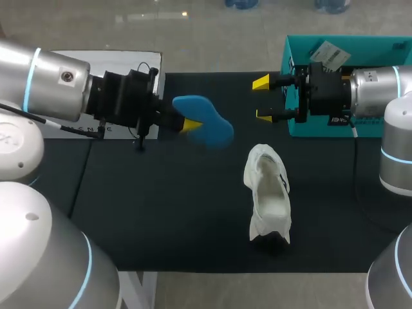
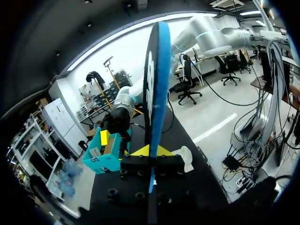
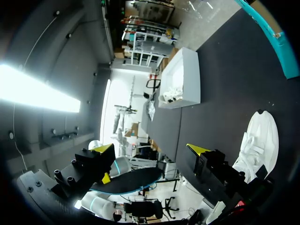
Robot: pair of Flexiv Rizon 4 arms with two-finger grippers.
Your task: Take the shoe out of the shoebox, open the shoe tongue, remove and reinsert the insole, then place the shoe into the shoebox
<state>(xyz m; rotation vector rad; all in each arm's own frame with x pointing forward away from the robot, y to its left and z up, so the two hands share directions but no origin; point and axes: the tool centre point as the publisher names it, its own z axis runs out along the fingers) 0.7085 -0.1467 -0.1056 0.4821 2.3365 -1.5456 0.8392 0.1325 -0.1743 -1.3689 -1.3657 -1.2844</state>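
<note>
Noted blue insole [image 1: 203, 119] pinched by its edge near the middle in left hand [image 1: 187, 125], held in the air over the worktop [image 1: 161, 212], touching nothing else. Found white shoe [image 1: 269, 193] lying near the middle of the worktop, mouth upward, apart from the teal shoebox [image 1: 376, 48] at the right rear. Recorded right hand [image 1: 262, 98] spread wide and empty, just left of the shoebox and behind the shoe.

Judged insole light, thin and bendy: likely to buckle if pushed from its far end, so better fed in toe first. Judged shoe light, upper soft: best steadied at heel or sole sides, not by the floppy tongue.
</note>
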